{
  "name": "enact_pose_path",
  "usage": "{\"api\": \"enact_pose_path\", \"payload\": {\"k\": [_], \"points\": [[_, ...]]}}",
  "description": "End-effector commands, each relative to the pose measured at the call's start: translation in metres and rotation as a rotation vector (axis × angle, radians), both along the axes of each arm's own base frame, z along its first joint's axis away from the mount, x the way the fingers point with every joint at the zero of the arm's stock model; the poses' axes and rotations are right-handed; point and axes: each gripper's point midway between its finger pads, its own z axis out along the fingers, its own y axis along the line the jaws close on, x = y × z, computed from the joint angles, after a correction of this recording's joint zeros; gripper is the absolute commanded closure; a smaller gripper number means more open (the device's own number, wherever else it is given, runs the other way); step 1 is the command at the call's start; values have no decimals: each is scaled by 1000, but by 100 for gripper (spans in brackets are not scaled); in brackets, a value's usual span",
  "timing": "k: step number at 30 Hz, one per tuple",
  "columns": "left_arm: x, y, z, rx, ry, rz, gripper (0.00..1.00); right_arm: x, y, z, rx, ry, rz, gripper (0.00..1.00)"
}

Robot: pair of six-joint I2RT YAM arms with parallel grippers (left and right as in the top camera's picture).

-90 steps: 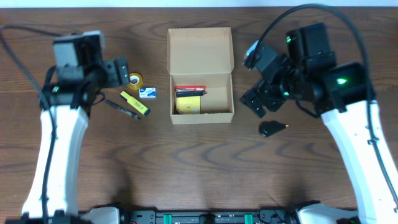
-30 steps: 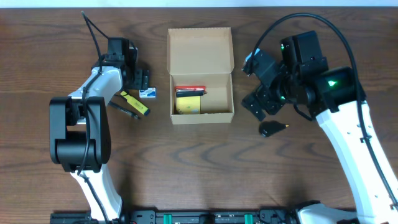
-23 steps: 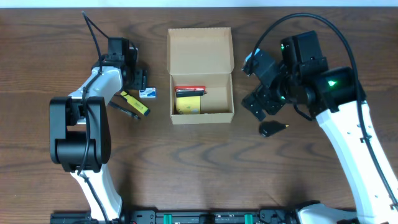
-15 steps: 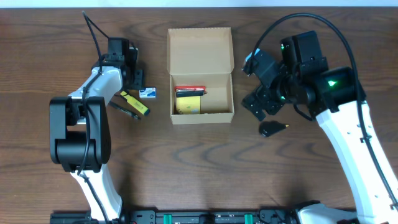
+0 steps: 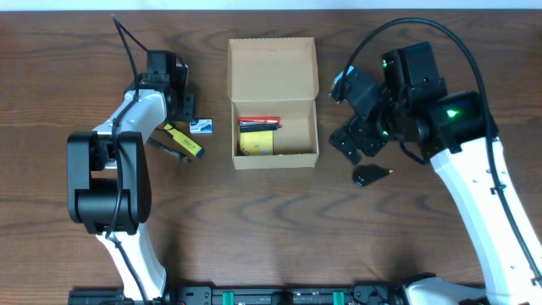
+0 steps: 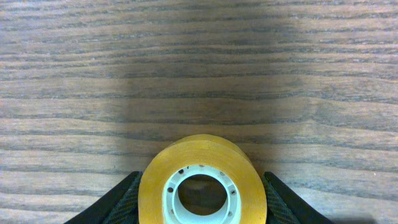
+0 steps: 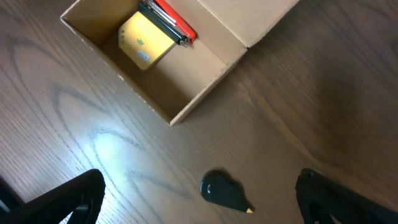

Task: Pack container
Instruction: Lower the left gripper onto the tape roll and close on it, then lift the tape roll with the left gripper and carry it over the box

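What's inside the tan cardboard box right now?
Inside the tan cardboard box lie a yellow square pad and a red pen and a black pen beside it; the rest of the floor is bare. Anything under those is covered.

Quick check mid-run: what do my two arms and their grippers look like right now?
The left arm and right arm have white links and black joint housings. The left gripper and right gripper have black fingers. A black cable arcs over the right arm, which shows green lights.
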Motion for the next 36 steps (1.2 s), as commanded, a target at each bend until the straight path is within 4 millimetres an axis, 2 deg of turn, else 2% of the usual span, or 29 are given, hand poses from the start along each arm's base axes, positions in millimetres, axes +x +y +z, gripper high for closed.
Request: {"api": "enact_pose_path", "payload": {"k": [1, 5, 8, 11, 13, 17, 21, 26, 30, 33, 36], "points": [[19, 1, 36, 2, -73, 9, 94, -2, -2, 5, 8, -12, -11, 1], [34, 1, 91, 14, -168, -19, 94, -2, -2, 5, 8, -12, -11, 1], [35, -5, 140, 29, -251, -116, 94, -2, -2, 5, 8, -12, -11, 1], [27, -27, 182, -10, -334, -288, 94, -2, -2, 5, 8, -12, -11, 1], [18, -48, 206, -59, -396, -435, 94, -2, -2, 5, 8, -12, -11, 1], [0, -82, 235, -165, -482, -648, 94, -2, -2, 5, 8, -12, -11, 1], [-18, -106, 239, -311, -465, -729, 95, -2, -2, 5, 8, -12, -11, 1], [-29, -138, 237, -427, -394, -667, 94, -2, -2, 5, 8, -12, -11, 1], [-35, -167, 233, -444, -340, -598, 94, -2, -2, 5, 8, -12, -11, 1], [-45, -195, 229, -436, -312, -608, 94, -2, -2, 5, 8, -12, -11, 1], [-53, -213, 224, -432, -289, -616, 94, -2, -2, 5, 8, -12, -11, 1]]}}
